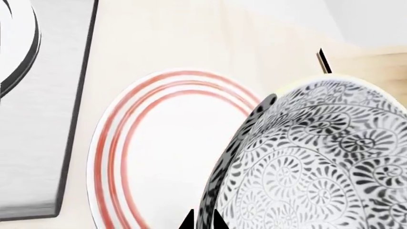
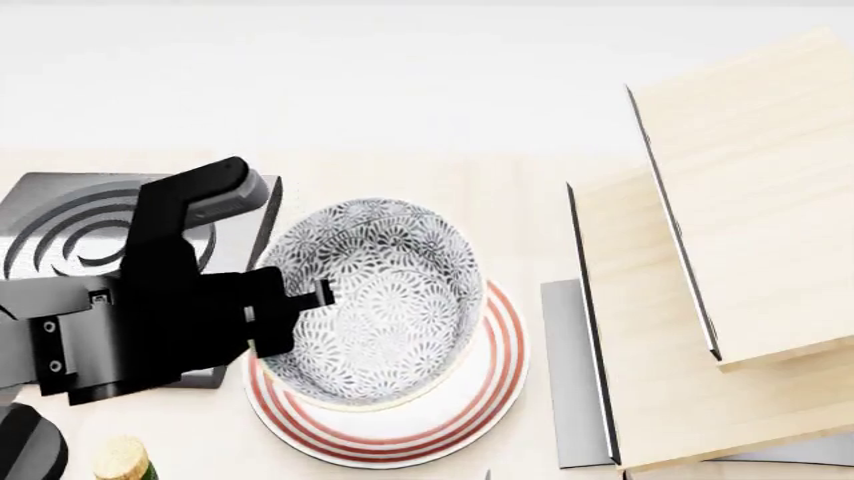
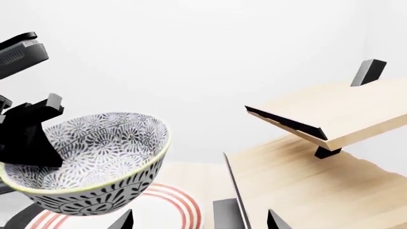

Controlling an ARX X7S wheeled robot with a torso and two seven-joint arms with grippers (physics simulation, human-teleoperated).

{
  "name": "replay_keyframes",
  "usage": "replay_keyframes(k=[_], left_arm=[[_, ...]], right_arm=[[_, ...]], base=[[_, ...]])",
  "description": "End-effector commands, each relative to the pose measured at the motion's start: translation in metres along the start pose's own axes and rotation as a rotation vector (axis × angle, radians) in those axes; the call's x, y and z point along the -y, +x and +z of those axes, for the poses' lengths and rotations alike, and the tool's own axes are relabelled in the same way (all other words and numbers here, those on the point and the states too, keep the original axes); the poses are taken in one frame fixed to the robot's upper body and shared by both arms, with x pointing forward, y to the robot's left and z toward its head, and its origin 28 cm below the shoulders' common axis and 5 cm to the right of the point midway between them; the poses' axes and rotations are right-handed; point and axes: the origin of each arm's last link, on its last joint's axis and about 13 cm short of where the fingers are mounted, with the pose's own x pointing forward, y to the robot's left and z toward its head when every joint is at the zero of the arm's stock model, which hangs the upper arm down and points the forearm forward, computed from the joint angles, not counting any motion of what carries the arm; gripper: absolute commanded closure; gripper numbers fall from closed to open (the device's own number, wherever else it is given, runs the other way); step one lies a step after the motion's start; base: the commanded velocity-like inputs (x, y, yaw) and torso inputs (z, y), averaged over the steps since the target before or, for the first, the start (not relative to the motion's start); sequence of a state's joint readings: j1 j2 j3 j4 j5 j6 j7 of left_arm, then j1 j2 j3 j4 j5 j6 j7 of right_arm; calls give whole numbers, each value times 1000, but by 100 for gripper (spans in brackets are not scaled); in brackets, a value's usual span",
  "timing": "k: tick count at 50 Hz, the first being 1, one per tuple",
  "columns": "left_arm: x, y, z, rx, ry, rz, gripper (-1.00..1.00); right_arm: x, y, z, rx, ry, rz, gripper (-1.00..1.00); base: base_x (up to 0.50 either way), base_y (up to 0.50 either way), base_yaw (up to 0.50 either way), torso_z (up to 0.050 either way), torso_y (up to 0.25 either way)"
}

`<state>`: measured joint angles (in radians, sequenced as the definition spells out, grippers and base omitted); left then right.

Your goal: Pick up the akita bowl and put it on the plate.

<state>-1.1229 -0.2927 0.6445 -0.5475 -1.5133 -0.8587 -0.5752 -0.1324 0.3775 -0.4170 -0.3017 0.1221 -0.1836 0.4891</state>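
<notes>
Akita bowl (image 2: pixel 380 300) held tilted above plate (image 2: pixel 497 390), not resting on it — right wrist view shows clear gap between them. Far left: grey square burner (image 2: pixel 67 235) with concentric rings on table. Next, left gripper (image 2: pixel 300 310) clenched on bowl's left rim, one finger inside, one outside. Plate lies flat on light wooden table (image 2: pixel 441 190), just right of burner. Right: stepped wooden shelf (image 2: pixel 747 220). Right gripper (image 3: pixel 197 222) — only dark fingertips visible, held apart, grasping nothing.

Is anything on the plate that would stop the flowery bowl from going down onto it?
No. The akita bowl, held by the left end effector, hangs tilted above the plate; nothing visible lies between them.
</notes>
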Motion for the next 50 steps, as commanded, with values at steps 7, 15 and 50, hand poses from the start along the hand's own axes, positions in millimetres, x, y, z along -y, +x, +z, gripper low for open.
replay_keyframes(k=[7,15,50], left_arm=[[4,11,-7,3,-9,-18,100],[9,17,-5,73,-64,-1,100],[11,35,-17,96,-50,38,100]], right_arm=[[0,0,-1,-1,0,2,-100],[0,0,-1,-2,-2,4,-100],[0,-1,-5,-11,2,4,-100]], base=[[0,0,0,0,0],[0,0,0,0,0],[0,0,0,0,-29]])
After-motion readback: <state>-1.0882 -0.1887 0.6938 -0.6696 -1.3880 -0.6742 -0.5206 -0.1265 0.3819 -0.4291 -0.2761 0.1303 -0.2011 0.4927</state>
